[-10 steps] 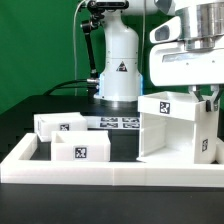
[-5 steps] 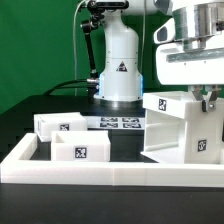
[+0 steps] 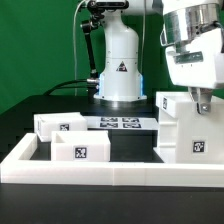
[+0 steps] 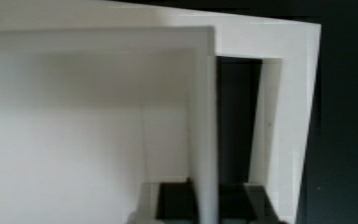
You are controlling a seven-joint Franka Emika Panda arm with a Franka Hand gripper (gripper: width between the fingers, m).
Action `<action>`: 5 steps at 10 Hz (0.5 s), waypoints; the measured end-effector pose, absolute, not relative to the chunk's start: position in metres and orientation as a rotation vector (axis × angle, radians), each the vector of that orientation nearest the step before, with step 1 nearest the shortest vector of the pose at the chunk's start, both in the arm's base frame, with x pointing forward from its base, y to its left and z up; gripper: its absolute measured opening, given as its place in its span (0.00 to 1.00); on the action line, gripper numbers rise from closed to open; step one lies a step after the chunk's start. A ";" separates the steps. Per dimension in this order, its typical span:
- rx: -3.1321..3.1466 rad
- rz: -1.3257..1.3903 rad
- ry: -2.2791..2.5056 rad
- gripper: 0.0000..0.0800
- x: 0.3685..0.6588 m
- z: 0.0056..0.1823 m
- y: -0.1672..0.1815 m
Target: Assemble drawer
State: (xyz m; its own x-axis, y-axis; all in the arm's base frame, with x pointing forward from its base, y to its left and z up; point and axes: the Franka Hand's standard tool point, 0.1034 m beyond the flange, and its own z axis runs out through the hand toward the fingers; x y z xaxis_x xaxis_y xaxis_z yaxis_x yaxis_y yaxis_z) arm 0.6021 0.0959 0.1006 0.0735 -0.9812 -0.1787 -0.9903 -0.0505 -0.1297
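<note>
Case (image 3: 186, 128) sits on the black table (image 3: 130, 140) at the exterior view's right, behind the rim (image 3: 100, 172), with tagged faces toward the camera. The gripper (image 3: 204, 100) is at its top edge, closed narrow on one thin wall; in the wrist view dark fingers (image 4: 179, 203) lie on either side of that wall. The rear tray (image 3: 62, 125) and front tray (image 3: 82, 149) sit close together at the left, and the marker board (image 3: 122, 123) lies beyond them.
</note>
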 end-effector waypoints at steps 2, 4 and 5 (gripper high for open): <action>-1.993 0.087 2.127 0.05 0.614 0.101 0.095; -2.022 0.095 2.101 0.05 0.628 0.101 0.095; -2.017 0.096 2.099 0.05 0.640 0.101 0.094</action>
